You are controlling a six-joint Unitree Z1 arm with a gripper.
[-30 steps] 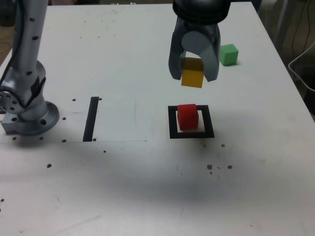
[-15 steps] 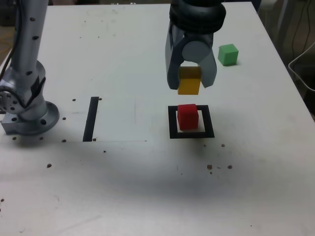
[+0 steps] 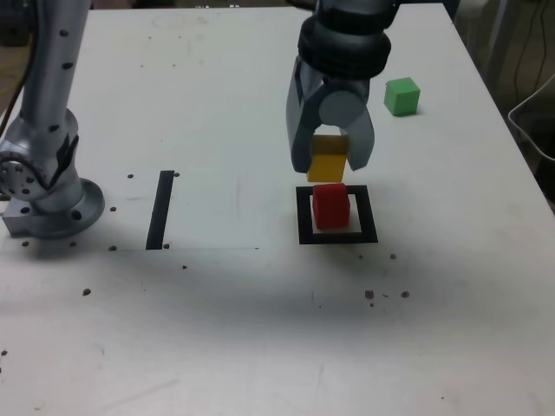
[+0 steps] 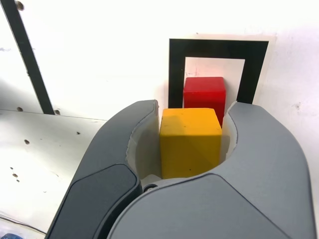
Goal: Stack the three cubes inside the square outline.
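Square outline (image 3: 368, 215): thick black frame around a white centre, lying flat on the pale table (image 3: 234, 329). Contents: the red cube (image 3: 331, 206), resting inside the frame. In the exterior view it sits toward the left portion of the white centre, with white showing between it and the frame's right side. Gripper (image 3: 329, 156): fingers closed on the yellow cube (image 3: 328, 159), one finger at each side of it. The yellow cube is held off the table; in the exterior view it appears just above the red cube, and its lower edge comes up against the red one's top edge in the picture. Whether the two touch cannot be told. Wrist view: the yellow cube partly covers the red cube, and the frame's black border shows beyond both. Green cube (image 3: 401, 97): on the table, outside the outline, well apart from it, farther back and to the exterior view's right. Black strip (image 3: 160, 210): straight, on the table to the exterior view's left of the outline, between it and the arm's base (image 3: 56, 208); no cube on it.
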